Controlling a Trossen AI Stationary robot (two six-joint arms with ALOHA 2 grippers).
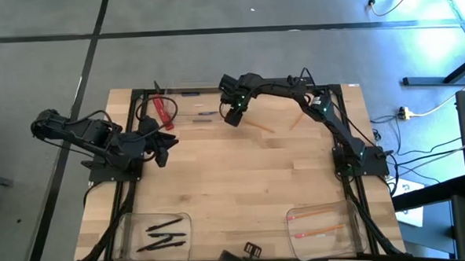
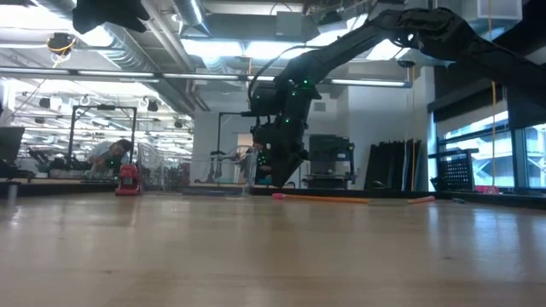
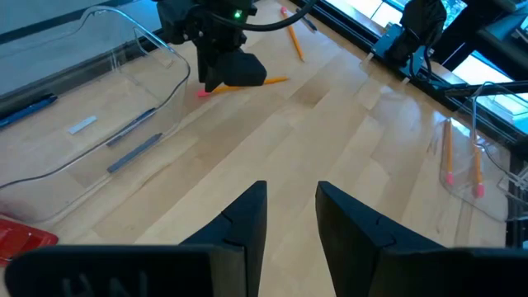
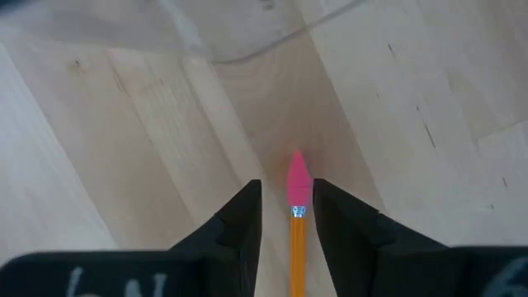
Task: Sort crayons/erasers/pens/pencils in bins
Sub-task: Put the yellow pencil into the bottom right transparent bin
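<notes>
My right gripper point(image 4: 287, 183) is open and low over the table near its far edge point(image 1: 233, 116). Its fingers stand on either side of the pink eraser end point(image 4: 297, 186) of an orange pencil point(image 1: 260, 126) that lies flat on the wood. A second pencil point(image 1: 297, 121) lies to its right. Beside the gripper, a clear far bin point(image 3: 177, 62) holds bluish crayons point(image 3: 132, 153). The near-left bin point(image 1: 123, 230) holds black pens point(image 1: 164, 225). The near-right bin point(image 1: 342, 212) holds two pencils point(image 1: 315, 215). My left gripper point(image 3: 292, 186) is open and hangs over the table's left part point(image 1: 162, 155).
A bulky red tool lies to the left of the far bin. Black frame rails point(image 1: 130, 135) run along the table's left, right and far edges. Bare wood point(image 1: 243, 185) stretches across the middle between the arms. A person point(image 2: 109, 153) shows far off in the room.
</notes>
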